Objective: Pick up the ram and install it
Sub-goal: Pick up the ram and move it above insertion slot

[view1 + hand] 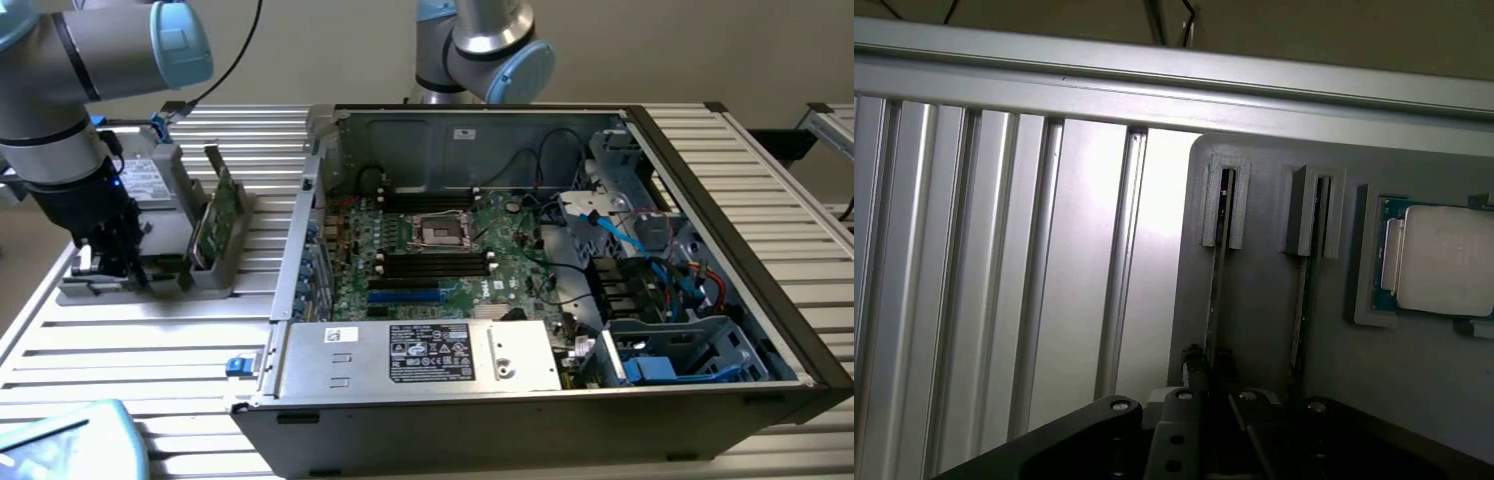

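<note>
The ram is a thin dark stick seen edge-on, standing in the first groove of a grey holder. My gripper sits over its near end, with a finger close on each side, shut on it. In the exterior view my gripper reaches down into the grey holder on the exterior view's left. The open computer case lies to the exterior view's right, and the black slots of its motherboard face up.
A second thin stick stands in the neighbouring groove, with a square silver processor chip beyond it. A wider green card stands upright in the holder. A second robot arm rises behind the case. The ribbed metal table lies underneath.
</note>
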